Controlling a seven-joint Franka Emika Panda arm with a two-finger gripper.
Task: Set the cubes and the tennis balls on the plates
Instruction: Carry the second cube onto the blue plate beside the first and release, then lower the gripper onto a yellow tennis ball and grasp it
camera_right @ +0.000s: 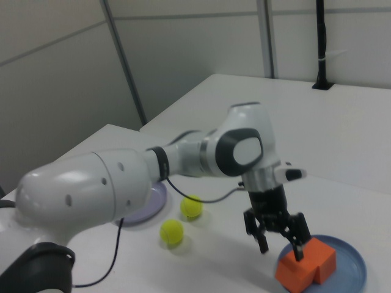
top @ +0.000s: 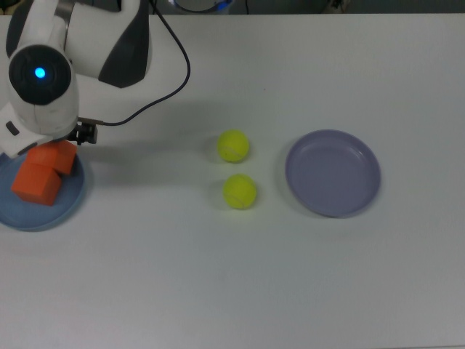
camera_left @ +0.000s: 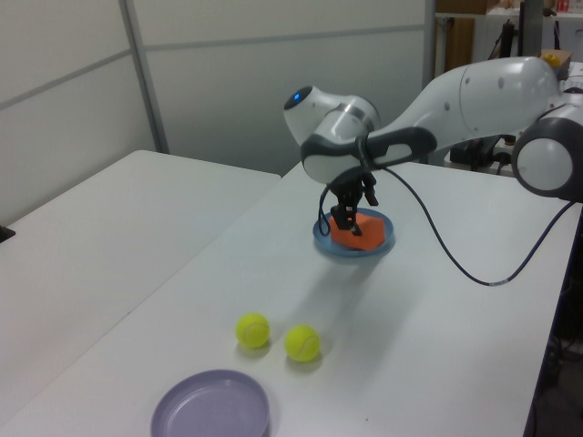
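Two orange cubes (top: 36,185) (top: 63,156) lie side by side and touching on the light blue plate (top: 71,205) at the top view's left. In the right view my gripper (camera_right: 281,251) hangs open just above the cubes (camera_right: 305,265), holding nothing. In the top view the arm's head hides it. Two yellow-green tennis balls (top: 233,145) (top: 239,191) rest on the table near the middle. The lavender plate (top: 333,173) lies bare to their right in the top view.
A black cable (top: 171,80) loops from the arm over the table to the right of the blue plate in the left view. In the left view, the arm (camera_left: 474,100) reaches in from the right above the blue plate (camera_left: 332,250). The table's right edge (camera_left: 547,355) shows in the left view.
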